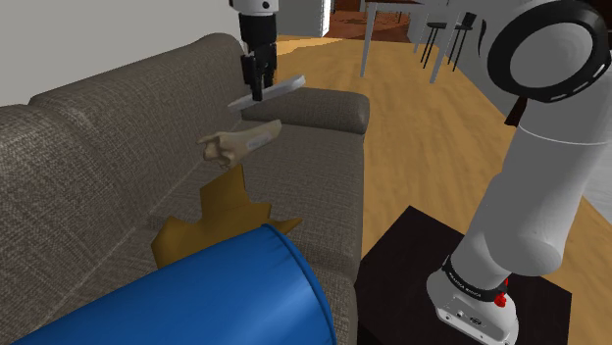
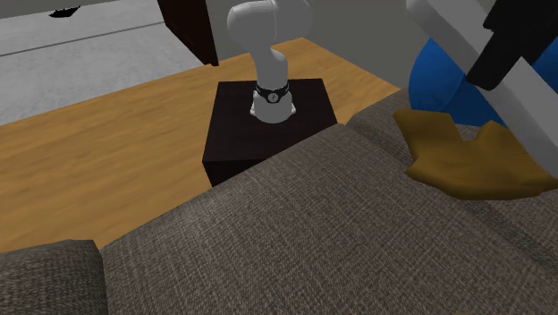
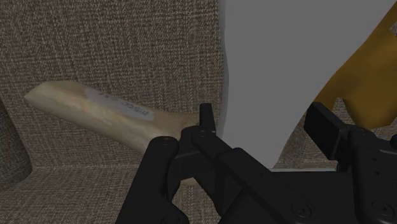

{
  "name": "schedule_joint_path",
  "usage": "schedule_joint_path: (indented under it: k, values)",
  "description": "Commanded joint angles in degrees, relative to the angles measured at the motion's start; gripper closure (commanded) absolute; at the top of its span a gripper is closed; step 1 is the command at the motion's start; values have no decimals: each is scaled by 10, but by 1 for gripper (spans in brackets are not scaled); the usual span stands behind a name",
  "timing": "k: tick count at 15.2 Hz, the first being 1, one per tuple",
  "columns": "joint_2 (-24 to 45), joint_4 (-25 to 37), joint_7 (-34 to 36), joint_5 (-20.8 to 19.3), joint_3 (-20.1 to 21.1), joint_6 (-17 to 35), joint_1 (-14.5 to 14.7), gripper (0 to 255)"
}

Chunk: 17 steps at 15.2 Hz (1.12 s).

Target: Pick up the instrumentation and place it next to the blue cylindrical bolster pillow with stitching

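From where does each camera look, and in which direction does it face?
Shoulder view: beside the stand, looking along the sofa past the blue pillow; the white arm and gripper show.
Second exterior view: above the sofa, facing toward the stand; the arm's base shows.
Wrist view: at the wrist, looking down at the sofa; its fingers clasp the grey tool.
Both exterior views share stand, pillow and sofa.

Your arm (image 1: 537, 186), glossy white shells with dark joints, black ring (image 1: 552, 49) on a round joint cap, black collar (image 1: 466, 279) and red dot (image 1: 506, 285) at your base (image 1: 476, 312), your gripper (image 1: 257, 95) all black, blocky fingers (image 3: 326, 130) with small screws.
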Motion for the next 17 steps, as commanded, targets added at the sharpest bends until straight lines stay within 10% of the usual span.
schedule_joint_path:
  k: [1, 17]
  values:
    - [5, 16, 1, -1, 0, -11, 1, 255]
    - [-314, -333, 101, 50, 55, 23, 51, 255]
